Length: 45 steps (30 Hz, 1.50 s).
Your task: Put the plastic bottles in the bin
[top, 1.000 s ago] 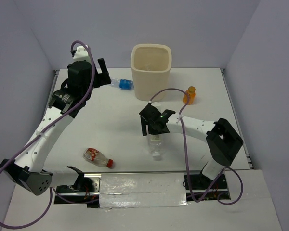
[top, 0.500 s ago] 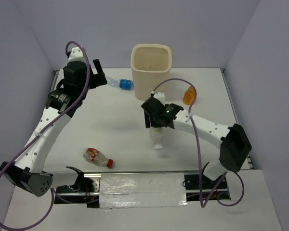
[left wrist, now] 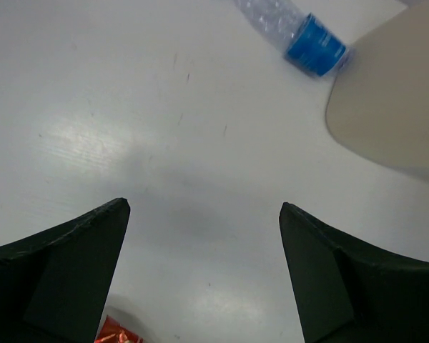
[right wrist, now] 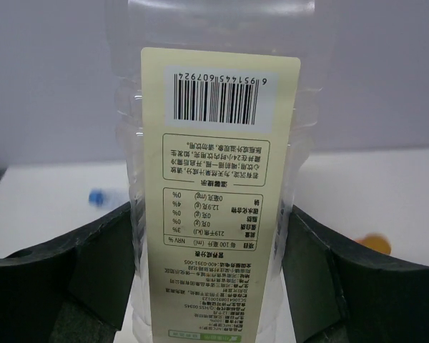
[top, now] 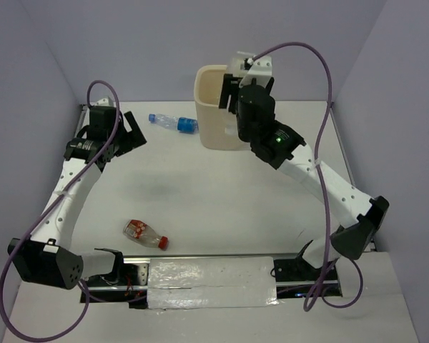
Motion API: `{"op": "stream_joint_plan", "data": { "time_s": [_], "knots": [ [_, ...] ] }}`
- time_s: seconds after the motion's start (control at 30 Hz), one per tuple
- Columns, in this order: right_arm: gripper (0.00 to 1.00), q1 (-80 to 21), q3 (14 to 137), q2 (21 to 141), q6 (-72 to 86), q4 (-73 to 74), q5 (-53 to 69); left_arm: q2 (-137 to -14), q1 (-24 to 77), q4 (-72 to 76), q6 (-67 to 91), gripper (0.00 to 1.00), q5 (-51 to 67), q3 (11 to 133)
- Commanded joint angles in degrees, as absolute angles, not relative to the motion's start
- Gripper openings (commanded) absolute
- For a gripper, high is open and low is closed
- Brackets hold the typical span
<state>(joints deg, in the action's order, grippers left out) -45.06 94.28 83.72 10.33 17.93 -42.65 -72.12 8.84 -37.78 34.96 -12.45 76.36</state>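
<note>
My right gripper [right wrist: 211,214] is shut on a clear bottle with a white label [right wrist: 218,179] and holds it upside down. In the top view this gripper [top: 237,91] is raised at the right rim of the cream bin [top: 211,100]; the arm hides the bottle there. My left gripper [top: 132,132] is open and empty above the table at the left. Its wrist view [left wrist: 204,207] shows bare table between the fingers. A clear bottle with a blue cap and label [top: 173,122] lies left of the bin. A red-capped bottle [top: 144,233] lies near the front.
The blue-labelled bottle [left wrist: 314,44] and the bin's side [left wrist: 393,107] show at the top right of the left wrist view. A small orange blur [right wrist: 375,243] shows on the table in the right wrist view. Grey walls close the table in behind and at both sides.
My right arm has lifted the white-labelled bottle from the middle of the table up to the bin's rim. My left gripper has drawn back from the blue-labelled bottle, to the left and nearer.
</note>
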Motion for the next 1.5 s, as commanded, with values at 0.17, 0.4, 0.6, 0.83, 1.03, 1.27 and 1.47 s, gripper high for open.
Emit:
{"op": "stream_joint_plan", "data": {
  "time_s": [0.17, 0.4, 0.6, 0.83, 1.03, 1.27, 1.47],
  "knots": [
    [0.6, -37.98, 112.82, 104.02, -9.67, -15.56, -49.57, -64.52, 8.7, -41.13, 39.02, 0.99, -7.21, 69.79],
    [0.61, -36.3, 127.78, 118.28, -13.97, -17.84, -51.06, -61.17, 8.53, -46.82, 42.97, 0.99, -10.63, 67.5],
    [0.88, -35.77, 125.95, 120.76, -9.59, -13.63, -49.84, -56.17, 8.53, -54.57, 51.5, 0.99, -16.43, 62.94],
    [1.0, -36.04, 121.64, 114.18, -4.32, -8.89, -47.03, -49.57, 8.53, -61.69, 59.76, 0.99, -18.1, 56.35],
    [1.0, -36.82, 117.44, 106.36, -0.18, -2.91, -41.4, -49.83, 8.61, -62.59, 64.51, 0.99, -12.77, 49.14],
    [1.0, -37.88, 108.38, 95.46, 2.55, -0.44, -37.8, -50.19, 8.61, -63.02, 66.18, 0.99, -6.6, 44.48],
    [1.0, -38.32, 103.28, 91.5, 3.43, 2.9, -36.65, -49.66, 8.61, -63.28, 66.01, 0.99, -1.77, 41.4]
  ]
}}
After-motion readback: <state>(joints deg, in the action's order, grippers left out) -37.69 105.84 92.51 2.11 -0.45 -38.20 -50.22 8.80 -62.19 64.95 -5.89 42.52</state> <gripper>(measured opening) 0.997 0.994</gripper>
